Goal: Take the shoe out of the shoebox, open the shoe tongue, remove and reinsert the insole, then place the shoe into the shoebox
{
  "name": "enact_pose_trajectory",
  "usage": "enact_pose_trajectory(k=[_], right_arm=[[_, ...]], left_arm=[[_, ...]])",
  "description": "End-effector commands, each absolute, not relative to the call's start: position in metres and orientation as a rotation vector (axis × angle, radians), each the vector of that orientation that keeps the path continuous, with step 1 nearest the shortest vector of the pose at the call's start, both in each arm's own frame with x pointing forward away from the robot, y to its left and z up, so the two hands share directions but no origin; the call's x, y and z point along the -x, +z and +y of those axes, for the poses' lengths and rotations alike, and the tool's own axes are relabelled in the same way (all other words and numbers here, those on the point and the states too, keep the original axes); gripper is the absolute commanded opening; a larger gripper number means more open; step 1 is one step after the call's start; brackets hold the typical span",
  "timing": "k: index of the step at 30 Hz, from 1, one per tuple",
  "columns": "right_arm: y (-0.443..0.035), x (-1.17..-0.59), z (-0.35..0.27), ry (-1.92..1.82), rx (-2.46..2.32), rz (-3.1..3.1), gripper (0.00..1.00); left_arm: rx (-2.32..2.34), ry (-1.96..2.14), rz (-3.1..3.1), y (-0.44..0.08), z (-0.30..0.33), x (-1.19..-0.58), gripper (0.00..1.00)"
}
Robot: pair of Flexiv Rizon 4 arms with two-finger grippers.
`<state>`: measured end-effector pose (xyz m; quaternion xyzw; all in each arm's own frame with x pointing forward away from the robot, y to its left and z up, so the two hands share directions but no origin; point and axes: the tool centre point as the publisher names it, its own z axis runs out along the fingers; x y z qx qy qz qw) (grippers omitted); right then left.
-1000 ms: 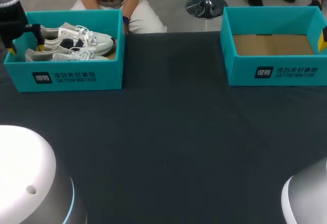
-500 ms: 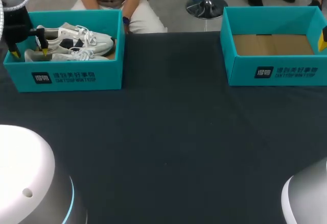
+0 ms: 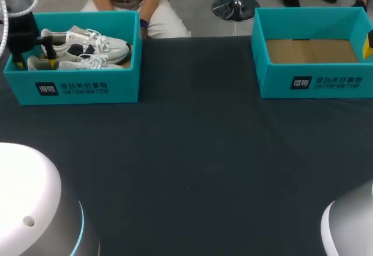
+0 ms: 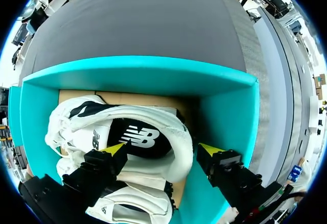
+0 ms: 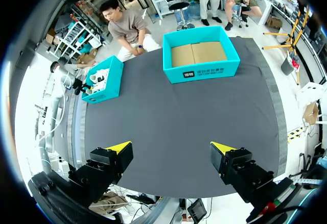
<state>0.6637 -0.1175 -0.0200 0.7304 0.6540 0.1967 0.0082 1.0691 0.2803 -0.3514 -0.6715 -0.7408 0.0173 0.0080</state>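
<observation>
1. Teal and open-topped, the left cardboard shoebox [image 3: 87, 87] sits on the dark grey cloth worktop [image 3: 198, 162]. It holds two sneakers on its brown floor.
2. The white sneaker with a black side panel [image 4: 148, 140] has its heel end between the left fingers [image 4: 110, 157]. The second white sneaker [image 4: 135, 203] lies under those fingers, nearer the wrist.
3. The left fingers are spread wide at the end of that box, straddling the heel. One yellow tip is over the shoe's side and the other is just beside the teal end wall. I cannot tell whether either tip touches.
4. The right cardboard shoebox [image 3: 315, 84], also teal, stands well apart and shows a bare brown floor.
5. The right fingers [image 5: 115, 155] are spread wide, high over the worktop's near edge, with both boxes far ahead of them.
</observation>
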Motion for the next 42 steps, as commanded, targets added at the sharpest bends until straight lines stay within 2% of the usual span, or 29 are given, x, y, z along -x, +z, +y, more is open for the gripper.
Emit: enact_pose_trajectory(k=[1,5,10,17,20,22,33,42], right_arm=[[-0.018,-0.666,-0.117,0.606,-2.287,2.047,1.00],[-0.018,-0.666,-0.117,0.606,-2.287,2.047,1.00],[-0.018,-0.666,-0.117,0.606,-2.287,2.047,1.00],[-0.018,-0.666,-0.117,0.606,-2.287,2.047,1.00],[-0.018,-0.666,-0.117,0.606,-2.287,2.047,1.00],[-0.018,-0.666,-0.117,0.606,-2.287,2.047,1.00],[-0.018,-0.666,-0.117,0.606,-2.287,2.047,1.00],[-0.018,-0.666,-0.117,0.606,-2.287,2.047,1.00]], left_arm=[[2.102,0.048,-2.311,-0.352,0.279,-1.068,0.38],[2.104,0.045,-2.311,-0.352,0.279,-1.067,0.25],[2.104,0.035,-2.309,-0.353,0.279,-1.067,0.20],[2.116,0.011,-2.299,-0.351,0.279,-1.066,0.17],[2.119,-0.001,-2.295,-0.350,0.279,-1.065,0.09],[2.121,-0.007,-2.292,-0.348,0.279,-1.064,0.00],[2.162,-0.075,-2.302,-0.296,0.290,-1.055,0.00],[2.211,-0.069,-2.284,-0.230,0.291,-1.048,0.00]])
